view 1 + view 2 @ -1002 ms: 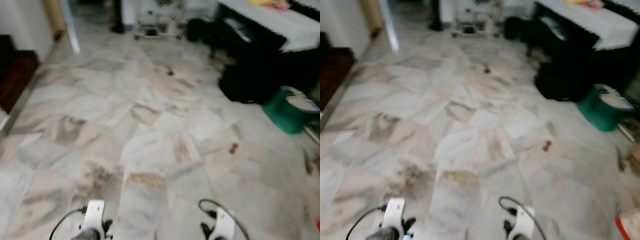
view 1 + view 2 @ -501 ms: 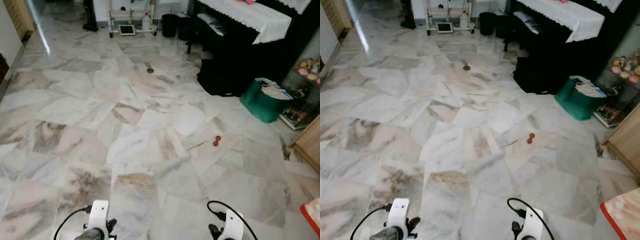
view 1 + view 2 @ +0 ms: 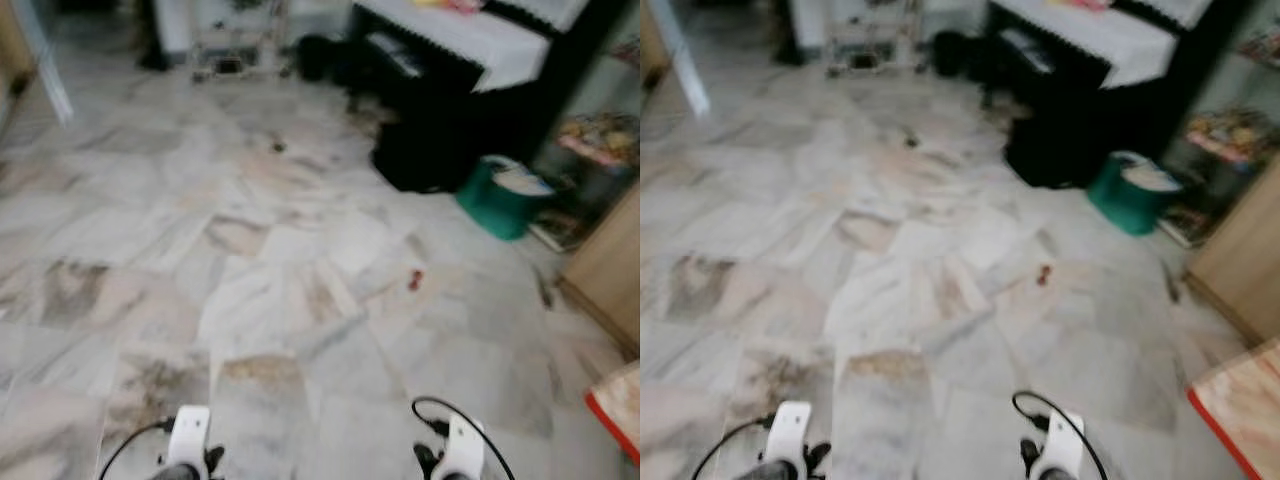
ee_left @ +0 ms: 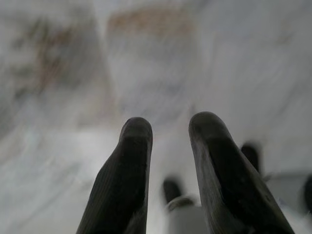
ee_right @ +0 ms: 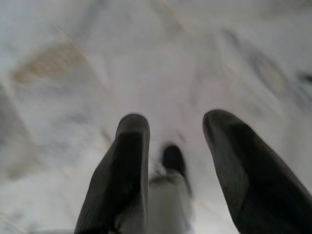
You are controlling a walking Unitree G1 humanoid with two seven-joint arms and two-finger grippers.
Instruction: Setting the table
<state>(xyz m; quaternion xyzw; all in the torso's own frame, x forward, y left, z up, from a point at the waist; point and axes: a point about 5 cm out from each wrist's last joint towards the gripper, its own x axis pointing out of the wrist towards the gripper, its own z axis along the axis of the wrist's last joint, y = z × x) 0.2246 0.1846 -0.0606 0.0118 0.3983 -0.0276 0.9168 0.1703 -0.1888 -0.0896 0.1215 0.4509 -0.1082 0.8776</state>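
Head views, blurred: both arms hang low at the near edge, over a marble floor of irregular grey, white and pink-veined slabs. The left arm's white wrist housing sits near left with a black cable looping from it; the right arm's wrist housing sits near right, also cabled.

Left wrist view: the left gripper points down at the floor, its 2 rounded black fingers parted by a narrow gap with nothing between them. Right wrist view: the right gripper likewise points down, its 2 fingers spread wider, empty.

Far right stands a dark piece of furniture topped by a white lace-edged cloth. A black bag lies on the floor at its foot, and a green bucket-shaped container stands just to the bag's right. A small red object lies on the floor mid-right, shape unclear. A pale wooden cabinet side rises at right. At the near right corner shows an orange-edged surface, possibly a table corner; no tableware can be made out.
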